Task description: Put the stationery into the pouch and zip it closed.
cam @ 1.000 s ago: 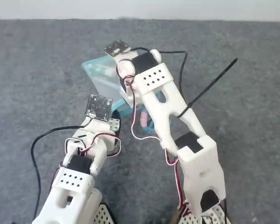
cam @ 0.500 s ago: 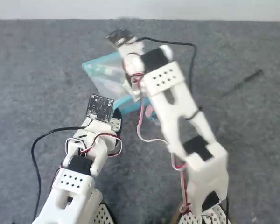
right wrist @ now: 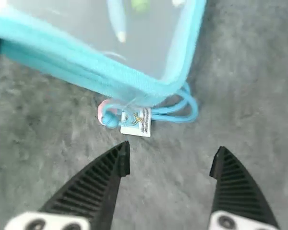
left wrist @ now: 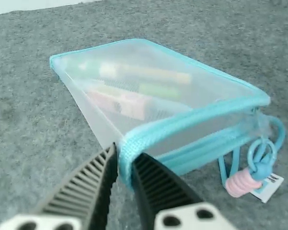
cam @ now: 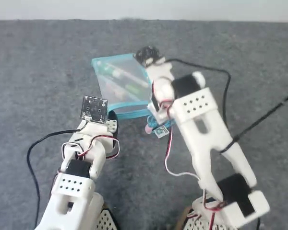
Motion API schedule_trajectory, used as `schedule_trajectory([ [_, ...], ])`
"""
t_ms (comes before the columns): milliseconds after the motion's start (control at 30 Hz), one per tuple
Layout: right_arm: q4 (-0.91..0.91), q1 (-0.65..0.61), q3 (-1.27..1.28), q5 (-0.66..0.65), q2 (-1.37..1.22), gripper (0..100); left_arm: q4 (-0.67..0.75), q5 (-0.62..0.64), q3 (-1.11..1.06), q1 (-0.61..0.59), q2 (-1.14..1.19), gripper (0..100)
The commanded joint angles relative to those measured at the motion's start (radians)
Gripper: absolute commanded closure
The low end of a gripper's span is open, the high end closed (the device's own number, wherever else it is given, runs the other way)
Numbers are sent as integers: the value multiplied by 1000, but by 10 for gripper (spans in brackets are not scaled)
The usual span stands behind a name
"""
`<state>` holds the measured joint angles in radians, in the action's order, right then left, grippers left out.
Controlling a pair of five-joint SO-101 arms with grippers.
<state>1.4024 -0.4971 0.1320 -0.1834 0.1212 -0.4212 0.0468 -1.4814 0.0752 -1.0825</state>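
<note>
Pouch point(left wrist: 158, 100) frosted clear, turquoise trim and zip. Stationery point(left wrist: 134, 88) inside: green, yellow, pink, white. Charm point(left wrist: 240, 184) pink beads on turquoise ring; tag point(right wrist: 136, 122) white with dark print. Cord loop point(right wrist: 182, 110) turquoise too. Carpet point(cam: 38, 62) mottled grey. My left claw point(left wrist: 124, 155) and right claw point(right wrist: 173, 148): black, ribbed. My arms point(cam: 206, 129) white, black motors, red wires.

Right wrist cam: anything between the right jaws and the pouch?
Yes: the zip pull, with white tag and blue cord loop, lies on the carpet between the pouch and the right gripper, jaws open. Shown in the right wrist view.
</note>
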Motion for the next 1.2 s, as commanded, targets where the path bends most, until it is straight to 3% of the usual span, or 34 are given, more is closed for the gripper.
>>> schedule_trajectory([
  [0, -188, 10, 169, 35, 97, 724, 11, 0, 41, -6, -21, 988],
  [133, -323, 7, 305, 87, 131, 725, 12, 0, 41, -6, -21, 988],
  [267, -331, -8, 341, 124, 180, 727, 12, -2, 41, -6, -21, 988],
  [533, -490, -30, 505, 117, 351, 905, 11, -5, 41, -6, -21, 988],
  [733, -486, 1, 537, 34, 358, 853, 11, -5, 39, -6, -21, 988],
  [967, -455, -117, 546, 43, 358, 827, 11, -5, 38, -6, -21, 988],
  [1167, -522, -125, 588, 43, 325, 826, 11, -5, 38, -6, -21, 988],
])
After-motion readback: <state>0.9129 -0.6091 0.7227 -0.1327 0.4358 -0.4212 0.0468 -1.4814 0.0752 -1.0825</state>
